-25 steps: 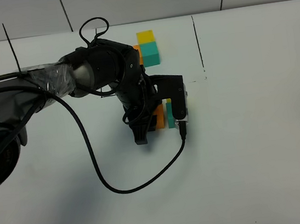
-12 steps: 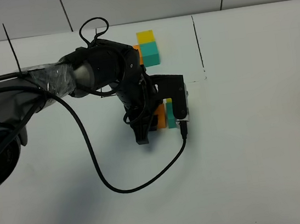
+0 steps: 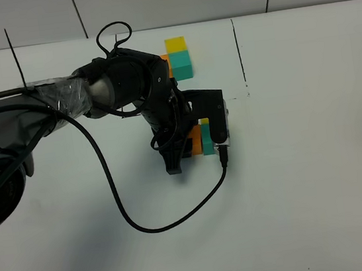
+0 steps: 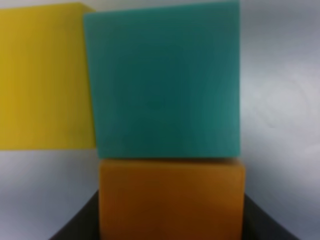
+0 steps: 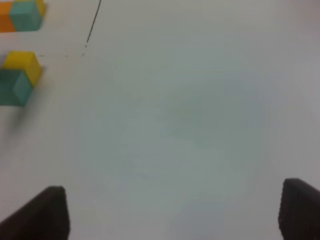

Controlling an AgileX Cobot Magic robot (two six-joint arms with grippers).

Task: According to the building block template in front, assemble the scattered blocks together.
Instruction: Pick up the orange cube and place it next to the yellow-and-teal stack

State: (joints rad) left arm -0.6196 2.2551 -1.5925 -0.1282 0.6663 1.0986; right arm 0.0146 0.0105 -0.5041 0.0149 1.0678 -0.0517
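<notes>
The white worktop (image 3: 317, 157) carries two groups of cubes. At about 12 o'clock, near the back edge, sits the building block template (image 3: 178, 59), its yellow, teal and orange cubes touching. Near the centre lie the scattered blocks (image 3: 200, 138), orange against teal with yellow just beside. Thin black lines (image 3: 239, 51) mark the surface.

Orange cube (image 4: 171, 197), teal cube (image 4: 162, 82), yellow cube (image 4: 45, 77) on a white table (image 3: 307, 179).
</notes>
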